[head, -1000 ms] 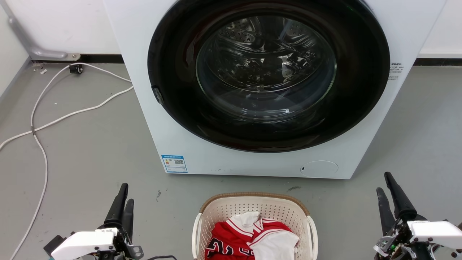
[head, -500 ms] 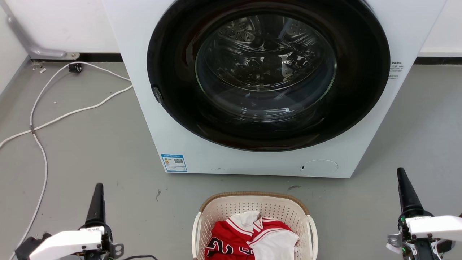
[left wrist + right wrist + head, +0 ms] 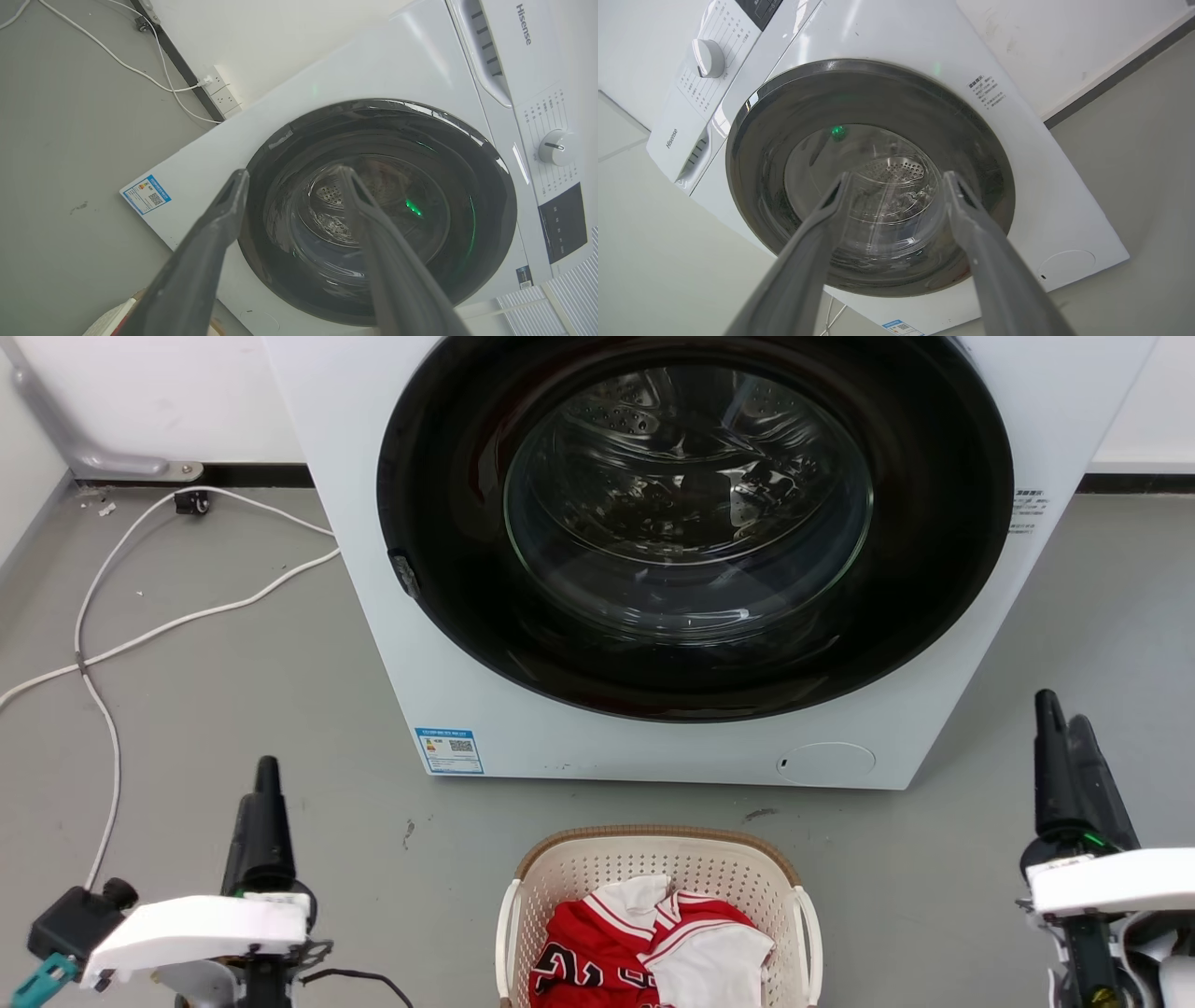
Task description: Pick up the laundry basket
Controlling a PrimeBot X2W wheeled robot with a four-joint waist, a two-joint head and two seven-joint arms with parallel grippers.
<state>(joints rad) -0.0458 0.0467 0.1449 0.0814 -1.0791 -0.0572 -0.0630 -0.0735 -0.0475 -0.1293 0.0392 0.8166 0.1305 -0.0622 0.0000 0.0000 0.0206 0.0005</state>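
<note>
1. Head view: the laundry basket [image 3: 597, 875] sits on the floor just in front of the washer [image 3: 439, 709], centred below its round door. A red-and-white jersey [image 3: 597, 952] is heaped inside. My left gripper [image 3: 268, 770] hangs out in front of the washer's left corner and my right gripper [image 3: 1062, 709] in front of its right corner. Neither touches the basket. I judge this wide stance is meant to bracket the basket's white side handles, one per arm, since a one-sided lift would tip the load.

2. Left wrist view: my left gripper [image 3: 292, 171] has its fingers spread apart with nothing between them, and it points up at the washer [image 3: 373, 70] door. A sliver of the basket [image 3: 105, 323] peeks in below the washer's base. I judge the gap is kept so a handle can pass between the fingers.

3. Right wrist view: my right gripper [image 3: 897, 175] is likewise spread and empty, aimed at the washer [image 3: 1055, 196] door. It has yet to drop toward the basket.
</note>
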